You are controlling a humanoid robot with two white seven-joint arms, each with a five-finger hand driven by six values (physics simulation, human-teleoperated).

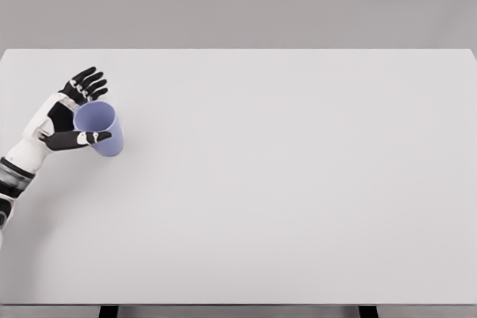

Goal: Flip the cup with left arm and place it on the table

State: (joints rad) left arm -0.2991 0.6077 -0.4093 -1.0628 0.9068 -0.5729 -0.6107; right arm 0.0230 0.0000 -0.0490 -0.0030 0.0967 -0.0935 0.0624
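A lavender cup (104, 133) stands on the white table (283, 184) near its left edge. Its open mouth shows, facing up towards the camera. My left hand (95, 108) comes in from the lower left and sits right beside the cup on its left. The fingers (88, 83) are spread out past the cup's rim, and the thumb (82, 139) stretches across the front of the cup's wall. The palm faces the cup and the hand is open, not closed around it. The right arm is out of view.
The table's far edge runs across the picture at the top, against a plain grey wall. Its front edge lies along the bottom, with two dark legs below it.
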